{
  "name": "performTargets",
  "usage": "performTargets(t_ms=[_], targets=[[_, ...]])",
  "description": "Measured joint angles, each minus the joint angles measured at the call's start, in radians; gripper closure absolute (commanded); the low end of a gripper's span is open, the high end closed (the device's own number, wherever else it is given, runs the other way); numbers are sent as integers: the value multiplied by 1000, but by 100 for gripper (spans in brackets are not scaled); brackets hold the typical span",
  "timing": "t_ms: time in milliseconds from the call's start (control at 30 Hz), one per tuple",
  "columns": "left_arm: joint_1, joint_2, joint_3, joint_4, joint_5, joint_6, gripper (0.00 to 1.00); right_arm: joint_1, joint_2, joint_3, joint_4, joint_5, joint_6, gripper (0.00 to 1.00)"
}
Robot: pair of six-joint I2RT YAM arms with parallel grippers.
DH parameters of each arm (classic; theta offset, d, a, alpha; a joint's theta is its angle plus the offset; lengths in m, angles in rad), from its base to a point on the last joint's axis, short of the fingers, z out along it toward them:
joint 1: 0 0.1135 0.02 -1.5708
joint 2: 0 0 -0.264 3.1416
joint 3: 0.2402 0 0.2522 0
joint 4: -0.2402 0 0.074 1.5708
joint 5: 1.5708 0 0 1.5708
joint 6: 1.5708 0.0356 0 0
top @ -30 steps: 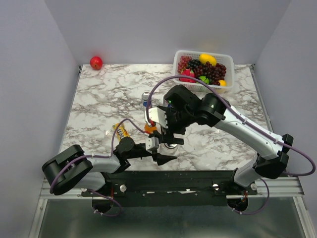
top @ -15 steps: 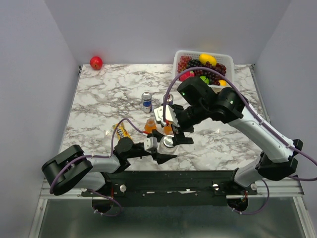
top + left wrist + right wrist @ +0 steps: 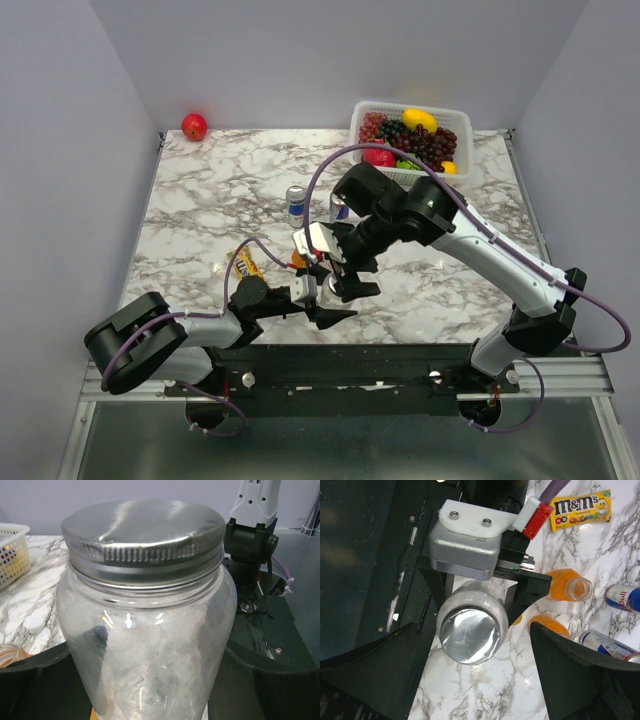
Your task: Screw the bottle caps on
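Observation:
The clear glass jar (image 3: 150,655) is held up in the air above the near part of the table with the flat silver lid (image 3: 145,525) sitting on its mouth. My left gripper (image 3: 328,298) is shut on the jar's body, one finger (image 3: 30,685) on each side. My right gripper (image 3: 472,630) hangs open right above the lid (image 3: 470,635), with its fingers (image 3: 375,675) spread wide of it and not touching. One uncapped bottle of orange liquid (image 3: 568,586) lies beyond the jar. A second one (image 3: 550,625) is partly hidden by my right finger. A small orange bit (image 3: 518,620) peeks from under the left finger.
Two blue-and-silver drink cans (image 3: 295,205) (image 3: 338,208) stand behind the bottles. A yellow M&M's packet (image 3: 245,263) lies to the left. A white basket (image 3: 456,112) holding fruit sits at the back right and a red apple (image 3: 194,126) at the back left corner.
My right arm swung out to the right and came back, its gripper turning above the jar's lid. The left gripper and the jar have not moved.

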Motion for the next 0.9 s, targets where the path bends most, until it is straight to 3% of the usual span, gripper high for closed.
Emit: performTargets(t_ms=[900], targets=[[42, 0, 6, -4, -2, -16, 100, 18, -51, -128, 5, 104, -9, 0]])
